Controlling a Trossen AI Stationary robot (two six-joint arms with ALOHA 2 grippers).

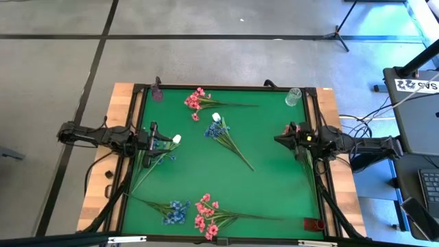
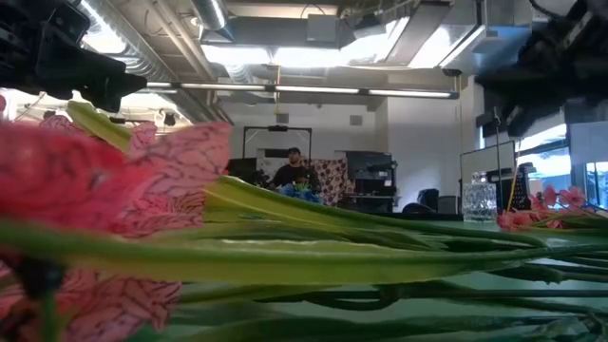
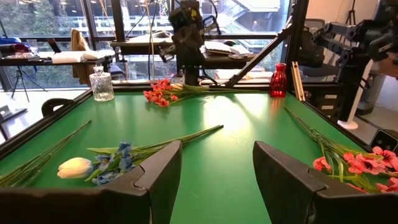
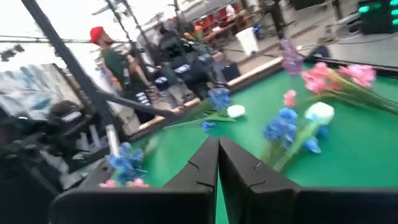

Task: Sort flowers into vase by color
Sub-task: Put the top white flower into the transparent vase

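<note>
The flowers lie scattered flat on the green counter [image 1: 274, 158], none in a vase. Taking the high view as a clock face with 12 at the far edge: a pink spray [image 1: 195, 101] lies toward 12, its stem running off to the right. Near the centre a blue spray [image 1: 217, 130] lies with a white bud [image 1: 217, 117] touching its top; its stem slants down toward 4. At 9, a second white bud [image 1: 176, 139] lies with small blue blooms [image 1: 163, 145] just beside it, and their stems trail down toward 7. At 6 another pink spray [image 1: 206, 218] lies along the near edge, with a blue cluster [image 1: 175, 211] just beside it toward 7.

The left claw [image 1: 155, 136] sits at 9, right by that second white bud, fingers partly open and empty; its wrist view shows the bud and blue blooms lying just ahead of one finger [image 3: 163, 171]. The right claw [image 1: 280, 139] hangs at 3, above another pink spray, its fingers pressed together on nothing.

A clear glass vase [image 1: 293, 97] stands at the far right corner, a purple one [image 1: 157, 90] at the far left corner, and what looks like a red one [image 1: 313, 224] at the near right corner, though it is small there. In the low view a person [image 2: 292, 167] shows in the room beyond.
</note>
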